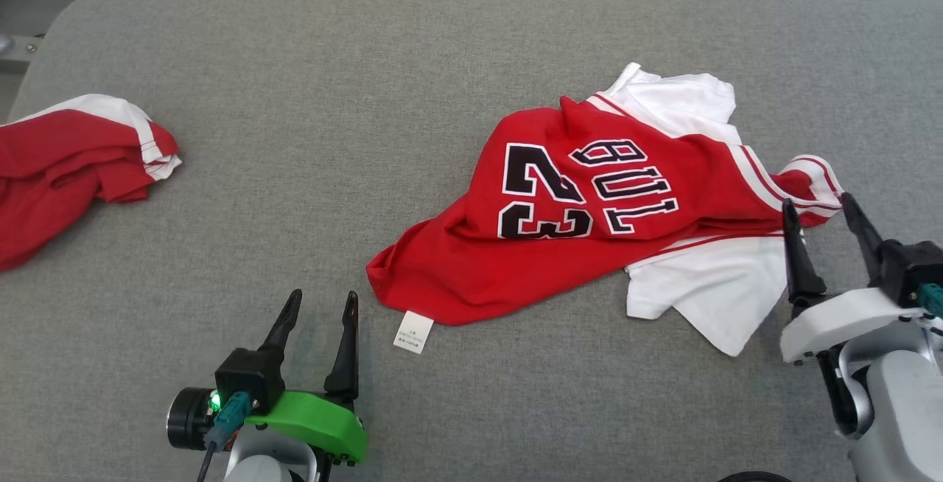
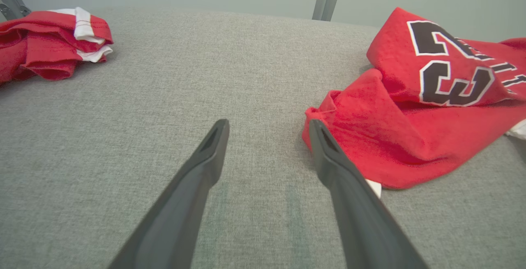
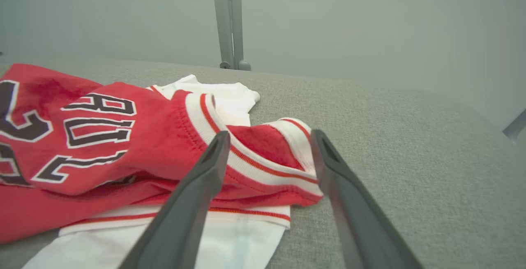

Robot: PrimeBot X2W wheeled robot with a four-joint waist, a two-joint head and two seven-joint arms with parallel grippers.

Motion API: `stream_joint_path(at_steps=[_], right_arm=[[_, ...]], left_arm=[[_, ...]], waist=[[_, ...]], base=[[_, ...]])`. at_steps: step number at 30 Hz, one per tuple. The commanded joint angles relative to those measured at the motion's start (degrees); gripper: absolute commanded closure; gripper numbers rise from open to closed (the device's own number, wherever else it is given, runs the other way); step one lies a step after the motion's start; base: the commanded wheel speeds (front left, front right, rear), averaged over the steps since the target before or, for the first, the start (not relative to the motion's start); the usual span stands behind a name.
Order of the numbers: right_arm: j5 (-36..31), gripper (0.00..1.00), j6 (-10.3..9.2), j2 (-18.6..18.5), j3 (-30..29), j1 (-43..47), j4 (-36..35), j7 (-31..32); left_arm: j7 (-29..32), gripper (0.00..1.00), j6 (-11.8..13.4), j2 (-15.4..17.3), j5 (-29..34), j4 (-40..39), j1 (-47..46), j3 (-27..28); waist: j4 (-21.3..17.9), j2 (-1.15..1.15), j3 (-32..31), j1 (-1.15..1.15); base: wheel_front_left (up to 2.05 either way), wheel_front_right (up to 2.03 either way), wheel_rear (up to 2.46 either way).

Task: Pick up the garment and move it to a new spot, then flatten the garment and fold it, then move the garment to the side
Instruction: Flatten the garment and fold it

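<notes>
A crumpled red and white garment (image 1: 582, 209) with a black "23" lies right of centre on the grey table (image 1: 309, 99). My right gripper (image 1: 816, 205) is open, its fingers bracketing the red-and-white striped end of the garment (image 3: 267, 154) without closing on it. My left gripper (image 1: 322, 304) is open and holds nothing, standing just left of the garment's red corner (image 2: 361, 137) near the front edge. A white label (image 1: 413, 331) sticks out from the garment's front hem.
A second red and white cloth (image 1: 70, 165) lies bunched at the table's left edge, also seen at the upper left in the left wrist view (image 2: 49, 42). A grey metal post (image 3: 230, 20) rises behind the table's far edge.
</notes>
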Motion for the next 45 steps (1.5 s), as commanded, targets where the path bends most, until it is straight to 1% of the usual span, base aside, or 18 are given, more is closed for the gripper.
stream_joint_path(at_steps=[1, 4, 11, 18, 19, 20, 21, 22, 23, 27, 31, 34, 38, 40, 42, 43, 44, 45], right_arm=[[-0.45, 0.0, -0.1, 0.82, 0.74, 1.64, -1.51, -0.02], [-0.22, 0.0, -0.1, 2.61, 3.03, 3.13, -4.26, -0.02], [0.82, 0.0, -0.1, 3.1, 5.99, 3.54, -4.74, -0.02], [1.43, 0.0, -0.1, 3.04, 7.24, 3.47, -4.29, -0.02], [1.53, 0.0, -0.1, 2.98, 7.2, 3.45, -4.2, -0.02], [1.61, 0.0, -0.1, 2.94, 7.24, 3.41, -4.11, -0.02], [1.77, 0.0, -0.1, 2.92, 7.29, 3.36, -4.04, -0.02], [1.88, 0.0, -0.1, 2.97, 7.36, 3.33, -4.0, -0.02], [1.89, 0.0, -0.1, 3.01, 7.42, 3.31, -3.99, -0.02], [1.96, 0.0, -0.1, 3.01, 7.54, 2.91, -4.1, -0.02], [2.09, 0.0, -0.1, 3.01, 7.3, 3.19, -4.34, -0.02], [2.21, 0.0, -0.1, 3.31, 7.0, 3.89, -4.42, -0.02], [2.48, 0.0, -0.1, 3.74, 6.91, 4.45, -4.13, -0.02], [2.52, 0.0, -0.1, 4.03, 7.05, 4.47, -3.91, -0.02], [2.58, 0.0, -0.1, 4.17, 7.21, 4.44, -3.79, -0.02], [2.56, 0.0, -0.1, 4.22, 7.43, 4.49, -3.63, -0.02], [2.57, 0.0, -0.1, 4.29, 7.62, 4.48, -3.5, -0.02], [2.61, 0.0, -0.1, 4.29, 7.78, 4.45, -3.45, -0.02]], left_arm=[[0.06, 0.0, -0.53, 0.1, 0.49, 0.33, 0.16, -0.07], [0.06, 0.0, -1.33, 0.1, 1.89, 1.03, -1.37, -0.32], [0.06, 0.0, -2.12, 0.12, 4.43, 3.3, -4.35, -0.68], [0.06, 0.0, -1.1, 0.11, 5.29, 6.95, -6.52, 0.44], [0.06, 0.04, -1.16, 0.11, 5.29, 7.46, -6.58, 0.48], [0.06, 0.47, -1.11, 0.13, 5.15, 8.06, -6.67, 0.67], [0.06, 0.7, -0.94, 0.13, 5.02, 8.74, -6.68, 0.87], [0.06, 0.99, -1.09, 0.13, 4.83, 9.35, -6.78, 1.03], [0.06, 1.0, -1.22, 0.12, 4.56, 9.92, -6.92, 1.22], [0.06, 1.0, -0.4, 0.12, 3.2, 10.55, -6.99, 2.62], [0.06, 1.0, 0.36, 0.15, 0.64, 8.2, -5.46, 4.97], [0.06, 1.0, 1.77, 0.18, -3.32, 5.61, -4.11, 8.25], [0.06, 1.0, 4.94, 0.09, -10.65, 3.86, -1.61, 12.61], [0.06, 1.0, 5.56, 0.07, -12.82, 4.15, -0.67, 13.22], [0.05, 1.0, 5.73, 0.13, -13.23, 4.34, -0.3, 13.34], [0.05, 0.75, 5.9, 0.18, -13.83, 4.44, 0.08, 13.57], [0.06, 0.34, 5.95, 0.2, -14.18, 4.66, 0.48, 13.73], [0.06, 0.0, 5.96, 0.17, -14.31, 4.95, 0.81, 13.6]], waist=[[-1.33, -0.01, -0.69, 0.0], [-3.64, -0.01, -0.75, 0.0], [-6.88, -0.01, 0.44, 0.0], [-9.07, -0.01, 1.51, 0.0], [-9.19, -0.01, 1.59, 0.0], [-9.28, -0.01, 1.64, 0.0], [-9.36, -0.01, 1.67, 0.0], [-9.41, -0.01, 1.69, 0.0], [-9.45, -0.01, 1.71, 0.0], [-9.3, -0.01, 1.6, 0.0], [-8.51, -0.01, 0.89, 0.0], [-7.58, -0.01, 0.24, 0.0], [-6.06, -0.01, -0.55, 0.0], [-5.35, -0.01, -0.8, 0.0], [-5.08, -0.01, -0.86, 0.0], [-4.8, -0.01, -0.93, 0.0], [-4.6, -0.01, -0.95, 0.0], [-4.46, -0.01, -0.96, 0.0]], base=[[0.0, 0.0, 0.0], [0.0, 0.0, 0.0], [0.0, 0.0, 0.0], [0.0, 0.0, 0.0], [0.0, 0.0, 0.0], [0.0, 0.0, 0.0], [0.0, 0.0, 0.0], [0.0, 0.0, 0.0], [0.0, 0.0, 0.0], [0.0, 0.0, 0.0], [0.0, 0.0, 0.0], [0.0, 0.0, 0.0], [0.0, 0.0, 0.0], [0.0, 0.0, 0.0], [0.0, 0.0, 0.0], [0.0, 0.0, 0.0], [0.0, 0.0, 0.0], [0.0, 0.0, 0.0]])
